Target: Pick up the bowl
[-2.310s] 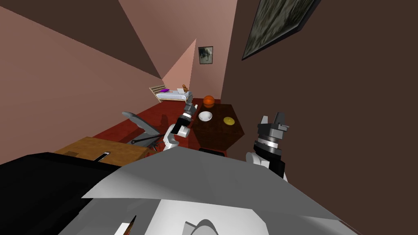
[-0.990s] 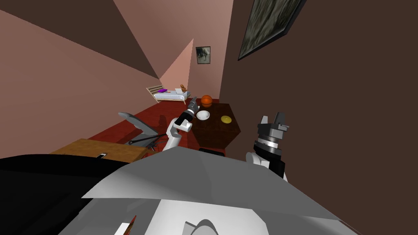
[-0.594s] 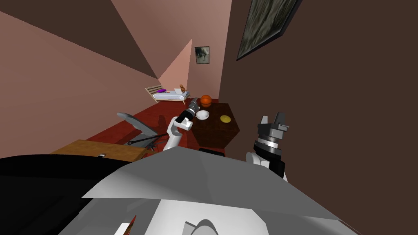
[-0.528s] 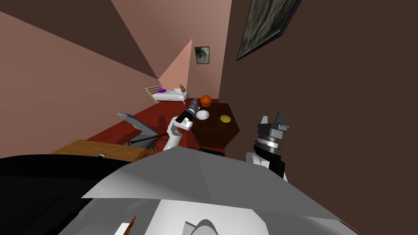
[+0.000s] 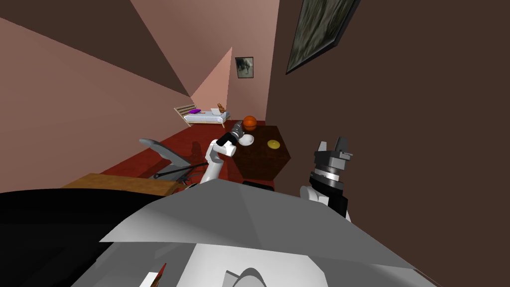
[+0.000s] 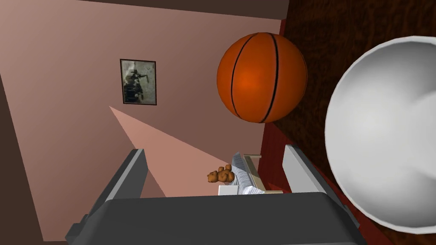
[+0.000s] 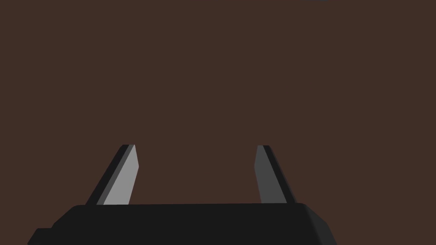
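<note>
1 bowl [image 5: 246,140], white, smooth, round, on 1 dark wood-grained hexagonal table [image 5: 264,162], near its 10 o'clock edge. 1 orange basketball [image 5: 249,122] at 12 o'clock of the bowl; 1 flat yellow disc [image 5: 273,144] at 3 o'clock. Left gripper [image 6: 213,149] at the bowl's 10 o'clock, fingers [image 6: 127,178] apart and empty, bowl just outside 1 of them. Right gripper [image 5: 332,143] at 4 o'clock, well apart, fingers spread, facing 1 plain brown wall [image 5: 423,124].
</note>
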### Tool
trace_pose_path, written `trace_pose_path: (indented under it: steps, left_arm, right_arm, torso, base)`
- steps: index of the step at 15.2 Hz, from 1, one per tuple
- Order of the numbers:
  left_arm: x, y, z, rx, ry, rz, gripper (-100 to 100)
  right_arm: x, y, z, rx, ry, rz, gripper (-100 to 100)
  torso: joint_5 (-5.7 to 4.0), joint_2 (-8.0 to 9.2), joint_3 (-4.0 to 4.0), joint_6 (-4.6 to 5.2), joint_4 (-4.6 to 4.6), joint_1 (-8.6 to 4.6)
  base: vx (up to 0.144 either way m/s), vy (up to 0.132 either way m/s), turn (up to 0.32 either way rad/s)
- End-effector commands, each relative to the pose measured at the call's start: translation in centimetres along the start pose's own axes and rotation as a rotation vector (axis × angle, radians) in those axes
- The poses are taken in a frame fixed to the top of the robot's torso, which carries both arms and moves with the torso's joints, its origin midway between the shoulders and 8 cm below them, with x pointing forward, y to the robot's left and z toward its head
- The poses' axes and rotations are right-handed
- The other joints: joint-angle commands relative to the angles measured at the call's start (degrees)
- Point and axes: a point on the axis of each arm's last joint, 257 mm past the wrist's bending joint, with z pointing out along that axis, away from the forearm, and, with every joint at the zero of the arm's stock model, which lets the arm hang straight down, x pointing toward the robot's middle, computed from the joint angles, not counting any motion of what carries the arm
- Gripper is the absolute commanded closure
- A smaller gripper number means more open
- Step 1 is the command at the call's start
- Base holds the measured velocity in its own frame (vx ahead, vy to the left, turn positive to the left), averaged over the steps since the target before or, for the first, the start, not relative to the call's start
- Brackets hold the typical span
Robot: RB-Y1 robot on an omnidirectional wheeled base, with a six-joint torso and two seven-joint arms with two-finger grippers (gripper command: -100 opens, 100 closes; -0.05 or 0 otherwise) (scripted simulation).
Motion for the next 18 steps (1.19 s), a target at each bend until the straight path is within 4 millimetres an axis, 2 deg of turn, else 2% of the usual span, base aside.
trace_pose_path:
  steps: [1,5,6,9,10,18]
  left_arm:
    - [-0.3,0.7,0.0,-0.028,-0.011,-0.001,-100]
    - [-0.6,1.7,0.4,-0.09,-0.033,-0.015,-100]
    - [-0.4,1.5,0.9,-0.099,-0.034,-0.029,-100]
    - [-0.9,2.8,0.7,-0.152,-0.056,-0.028,-100]
    - [-0.7,2.6,1.1,-0.163,-0.059,-0.042,-100]
    - [-1.5,5.0,1.1,-0.294,-0.111,-0.065,-100]
  right_arm:
    - [0.0,0.0,0.0,0.0,0.0,0.0,0]
    - [0.0,0.0,0.0,0.0,0.0,0.0,0]
    - [0.0,0.0,0.0,0.0,0.0,0.0,0]
    - [0.0,0.0,0.0,0.0,0.0,0.0,0]
    - [0.0,0.0,0.0,0.0,0.0,0.0,0]
    - [0.0,0.0,0.0,0.0,0.0,0.0,0]
  torso:
    - [0.0,0.0,0.0,0.0,0.0,0.0]
    - [0.01,0.0,0.0,0.0,0.0,0.02]
    - [0.01,0.0,0.0,0.0,0.0,0.02]
    - [0.0,0.01,0.01,0.01,0.0,0.02]
    - [0.01,0.0,0.0,0.0,0.0,0.02]
    - [0.02,-0.01,-0.01,-0.01,0.0,0.06]
  base:
    - [-0.005,0.003,0.007]
    - [-0.017,0.004,-0.052]
    - [-0.021,0.003,-0.067]
    - [-0.019,0.005,-0.045]
    - [-0.018,0.007,-0.097]
    - [-0.017,0.015,-0.058]
